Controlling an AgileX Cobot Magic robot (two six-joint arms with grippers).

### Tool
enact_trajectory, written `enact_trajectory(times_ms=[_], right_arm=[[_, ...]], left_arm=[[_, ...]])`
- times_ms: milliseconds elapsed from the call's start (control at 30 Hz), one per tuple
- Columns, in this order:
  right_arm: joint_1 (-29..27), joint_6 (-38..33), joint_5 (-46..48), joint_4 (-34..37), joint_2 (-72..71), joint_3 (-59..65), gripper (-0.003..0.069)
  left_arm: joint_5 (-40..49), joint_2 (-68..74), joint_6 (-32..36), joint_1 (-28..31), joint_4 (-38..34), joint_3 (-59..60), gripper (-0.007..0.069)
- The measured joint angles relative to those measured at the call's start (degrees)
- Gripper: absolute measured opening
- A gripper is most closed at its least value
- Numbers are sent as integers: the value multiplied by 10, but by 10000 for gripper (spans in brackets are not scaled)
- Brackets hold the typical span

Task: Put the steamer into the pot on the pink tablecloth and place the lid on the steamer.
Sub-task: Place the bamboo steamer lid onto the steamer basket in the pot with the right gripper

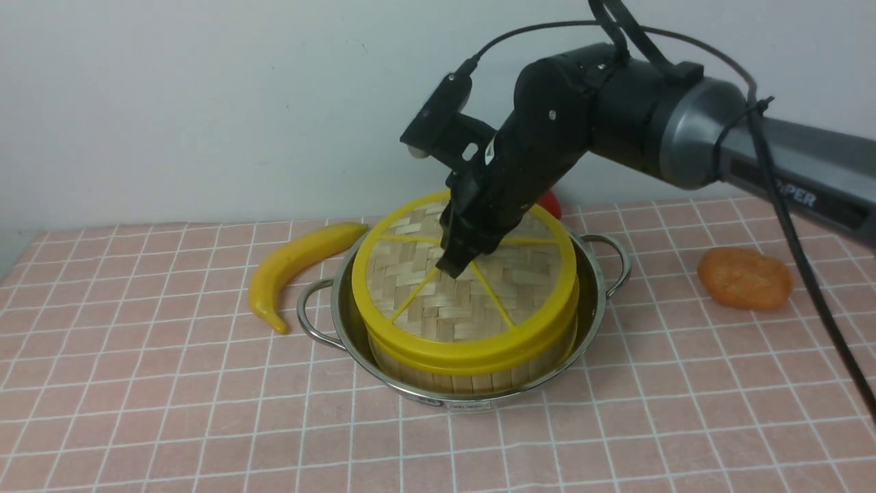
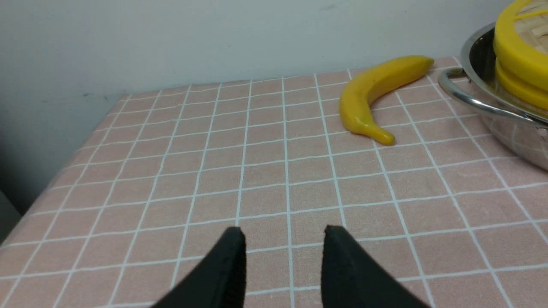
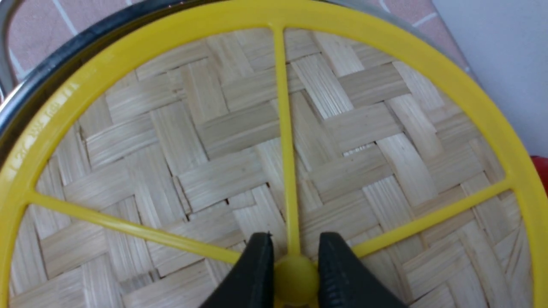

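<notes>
the right fingers [image 3: 296,267] pinch the small knob of the round woven bamboo lid with yellow rim [image 1: 452,301]; the left fingers [image 2: 284,256] are apart. pink white-lined tablecloth [image 1: 205,411], pale wall [image 1: 171,103].

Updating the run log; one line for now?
right gripper: shut on lid hub | lid: atop steamer | steamer: in pot

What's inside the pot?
The steamer sits in the pot, with the lid on top. The steamer's contents and the pot's bottom are covered.

A yellow banana [image 1: 291,267]; a brown bread-like lump [image 1: 746,279]; something red [image 1: 549,204].
</notes>
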Motion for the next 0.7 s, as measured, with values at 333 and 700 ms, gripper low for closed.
enact_trajectory(times_ms=[333,700], right_arm=[[-4,-1,6,1,11,-1,146],[-13,0,6,18,18,-1,146]], left_arm=[[0,0,0,0,0,0,243],[0,0,0,0,0,0,243]])
